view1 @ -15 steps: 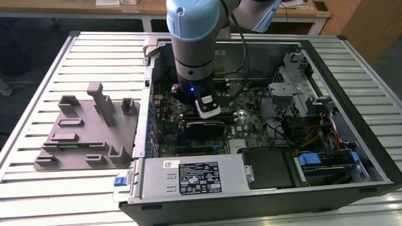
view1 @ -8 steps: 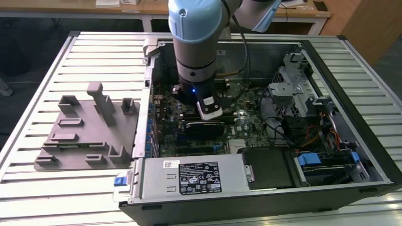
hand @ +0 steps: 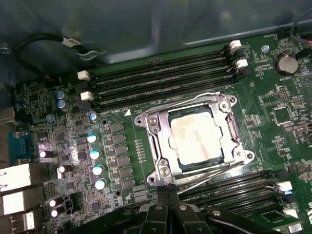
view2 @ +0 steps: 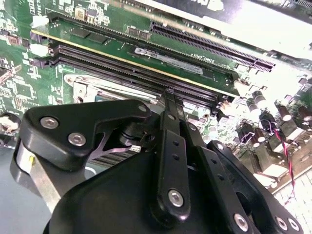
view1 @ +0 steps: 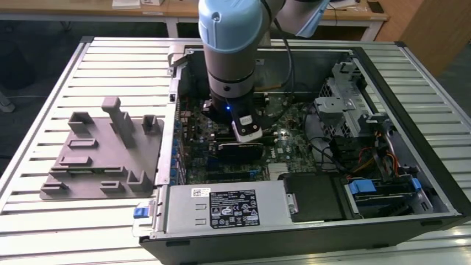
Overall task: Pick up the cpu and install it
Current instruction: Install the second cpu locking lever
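Silvery, smudged cpu point(hand: 196, 138) sits in its socket frame point(hand: 156, 146); end effector point(hand: 168, 187) clenched empty.

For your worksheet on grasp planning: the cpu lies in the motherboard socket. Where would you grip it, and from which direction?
Judging by the first wrist view, the cpu lies flat, ringed by the metal socket frame, so only its top is free. Come straight down from above and take two opposite edges of the raised silver lid; the frame probably blocks any sideways approach.
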Controlling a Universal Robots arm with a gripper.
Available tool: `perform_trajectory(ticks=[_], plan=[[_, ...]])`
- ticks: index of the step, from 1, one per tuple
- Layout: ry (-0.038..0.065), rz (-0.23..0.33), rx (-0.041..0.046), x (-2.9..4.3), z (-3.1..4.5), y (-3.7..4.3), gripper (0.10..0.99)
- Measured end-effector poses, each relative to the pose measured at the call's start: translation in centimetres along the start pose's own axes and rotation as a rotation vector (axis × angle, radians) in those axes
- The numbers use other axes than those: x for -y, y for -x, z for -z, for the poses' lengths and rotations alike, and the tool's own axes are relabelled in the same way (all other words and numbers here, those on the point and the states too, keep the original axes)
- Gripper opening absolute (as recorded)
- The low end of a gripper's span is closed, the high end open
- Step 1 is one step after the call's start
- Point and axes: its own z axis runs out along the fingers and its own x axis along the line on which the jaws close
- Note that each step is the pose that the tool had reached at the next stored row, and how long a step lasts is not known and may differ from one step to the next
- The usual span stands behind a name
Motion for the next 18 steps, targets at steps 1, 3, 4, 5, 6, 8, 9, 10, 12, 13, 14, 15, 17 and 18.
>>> perform_trajectory(ticks=[1, 3, 4, 5, 6, 8, 9, 10, 12, 13, 14, 15, 17, 18], plan=[[0.015, -0.001, -0.0034, 0.13, 0.02, 0.03, 0.106], [0.047, -0.003, -0.0112, 0.36, 0.08, 0.09, 0.106], [0.058, -0.004, -0.0134, 0.5, 0.1, 0.12, 0.106], [0.061, -0.004, -0.0141, 0.63, 0.13, 0.16, 0.106], [0.061, -0.004, -0.0143, 0.75, 0.14, 0.19, 0.106], [0.062, -0.004, -0.0144, 0.9, 0.15, 0.21, 0.106], [0.062, -0.004, -0.0145, 0.92, 0.13, 0.19, 0.106], [0.063, -0.005, -0.0146, 0.93, 0.11, 0.15, 0.106], [0.065, -0.005, -0.0152, 0.98, 0.06, 0.03, 0.106], [0.066, -0.005, -0.0156, 1.0, 0.02, -0.03, 0.106], [0.068, -0.005, -0.0161, 1.02, -0.01, -0.08, 0.106], [0.072, -0.005, -0.017, 1.03, -0.05, -0.11, 0.106], [0.083, -0.006, -0.0195, 1.04, -0.13, -0.17, 0.106], [0.088, -0.006, -0.0207, 1.05, -0.17, -0.19, 0.106]])
